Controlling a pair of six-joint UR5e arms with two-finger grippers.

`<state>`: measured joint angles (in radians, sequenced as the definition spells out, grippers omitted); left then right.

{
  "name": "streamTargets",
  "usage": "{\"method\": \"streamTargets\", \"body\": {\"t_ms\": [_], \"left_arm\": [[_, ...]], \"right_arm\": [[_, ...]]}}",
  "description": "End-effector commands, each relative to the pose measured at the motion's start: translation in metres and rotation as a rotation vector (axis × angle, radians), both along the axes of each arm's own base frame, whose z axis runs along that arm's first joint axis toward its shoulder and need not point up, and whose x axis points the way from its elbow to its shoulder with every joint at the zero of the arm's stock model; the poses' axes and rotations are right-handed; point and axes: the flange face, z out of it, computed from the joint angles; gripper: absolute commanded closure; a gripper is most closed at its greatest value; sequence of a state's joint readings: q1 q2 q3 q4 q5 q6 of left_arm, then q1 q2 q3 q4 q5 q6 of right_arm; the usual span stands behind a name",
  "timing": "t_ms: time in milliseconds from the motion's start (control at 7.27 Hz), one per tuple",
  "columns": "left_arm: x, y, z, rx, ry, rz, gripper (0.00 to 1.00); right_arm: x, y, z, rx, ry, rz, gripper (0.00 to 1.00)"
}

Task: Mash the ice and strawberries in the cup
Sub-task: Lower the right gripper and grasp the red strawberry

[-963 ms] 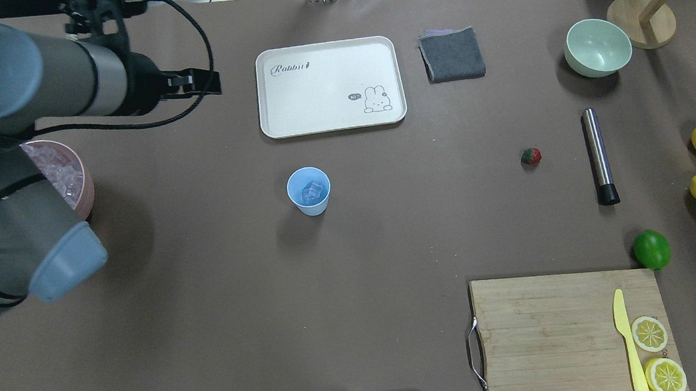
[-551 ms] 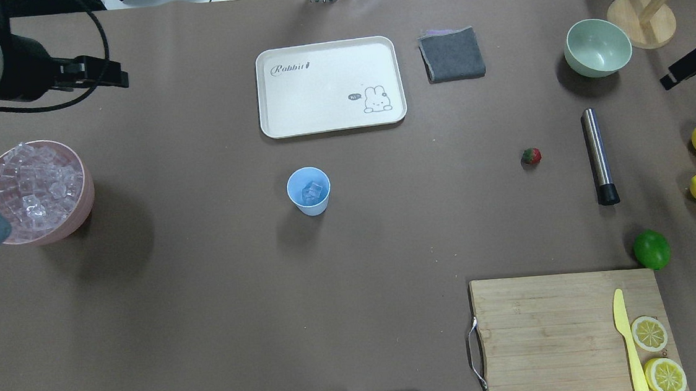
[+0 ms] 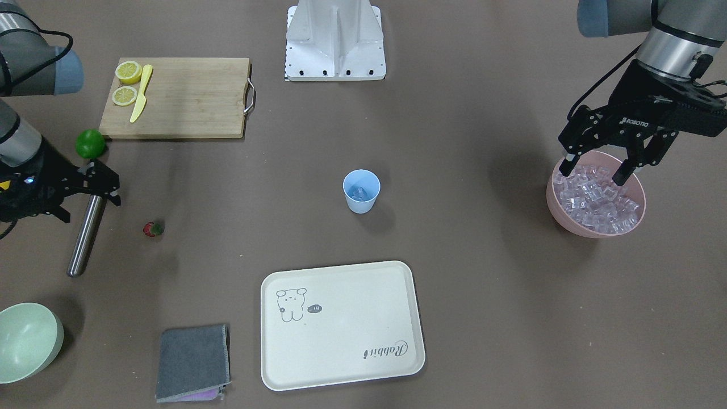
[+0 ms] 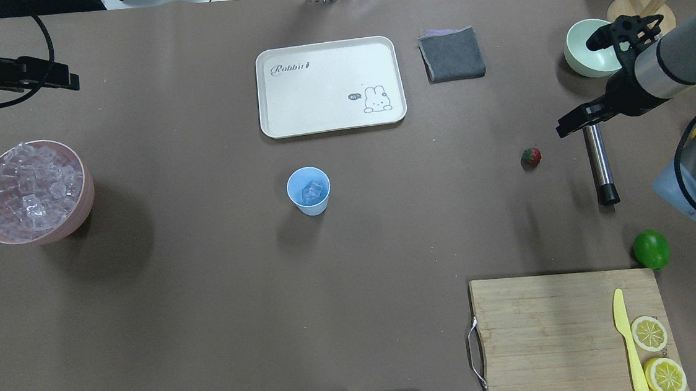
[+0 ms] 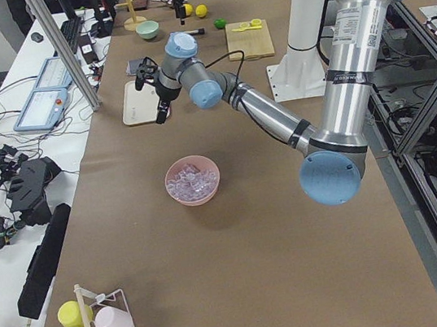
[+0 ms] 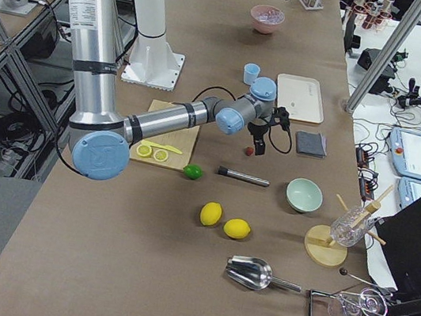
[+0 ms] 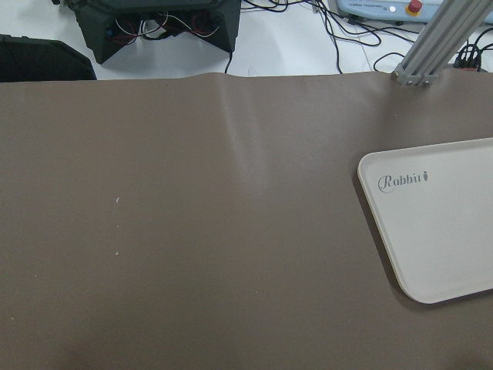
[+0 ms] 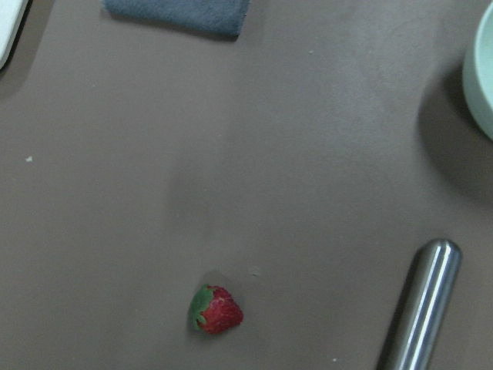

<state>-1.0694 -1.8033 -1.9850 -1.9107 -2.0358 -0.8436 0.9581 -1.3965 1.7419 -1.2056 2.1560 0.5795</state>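
My right tool (image 3: 90, 200) hangs wide open over the steel rod (image 4: 598, 160). The strawberry (image 4: 530, 156) lies on the worktop (image 4: 206, 293) just beside it, toward the cup (image 4: 310, 208) holding ice (image 4: 311, 191). My left tool (image 3: 593, 172) gapes over the pink bowl (image 3: 590, 232).

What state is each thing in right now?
cup: upright, ice inside
strawberry: whole, on the table
pink bowl: upright, full of ice cubes
green bowl: upright, empty
metal muddler: lying flat
grey cloth: folded
left gripper: open, empty
right gripper: open, empty
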Motion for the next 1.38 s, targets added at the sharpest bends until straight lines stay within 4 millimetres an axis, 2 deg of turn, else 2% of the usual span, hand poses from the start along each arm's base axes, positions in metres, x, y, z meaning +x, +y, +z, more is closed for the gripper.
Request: {"method": "streamTargets", "body": {"t_ms": [0, 138, 413, 826, 963, 1101, 1239], "left_arm": [[0.000, -0.002, 0.002, -0.005, -0.003, 0.000, 0.03], [0.002, -0.003, 0.001, -0.004, -0.002, 0.002, 0.03], [0.004, -0.007, 0.003, -0.009, -0.005, 0.002, 0.03], [0.004, -0.007, 0.002, -0.008, -0.005, 0.002, 0.03], [0.004, -0.007, 0.002, -0.006, -0.004, 0.002, 0.03], [0.004, -0.007, 0.001, -0.005, -0.003, 0.002, 0.03], [0.004, -0.007, 0.001, -0.005, -0.003, 0.002, 0.03]], "right_arm": [[-0.050, -0.004, 0.010, 0.008, 0.038, -0.014, 0.00], [-0.063, -0.011, 0.011, -0.002, 0.045, -0.016, 0.00], [-0.084, -0.009, 0.020, -0.009, 0.071, -0.027, 0.01], [-0.092, -0.008, 0.028, -0.022, 0.083, -0.039, 0.05], [-0.093, -0.009, 0.028, -0.019, 0.082, -0.040, 0.27], [-0.093, -0.009, 0.031, -0.023, 0.087, -0.039, 0.61], [-0.092, -0.010, 0.031, -0.024, 0.086, -0.038, 1.00]]}}
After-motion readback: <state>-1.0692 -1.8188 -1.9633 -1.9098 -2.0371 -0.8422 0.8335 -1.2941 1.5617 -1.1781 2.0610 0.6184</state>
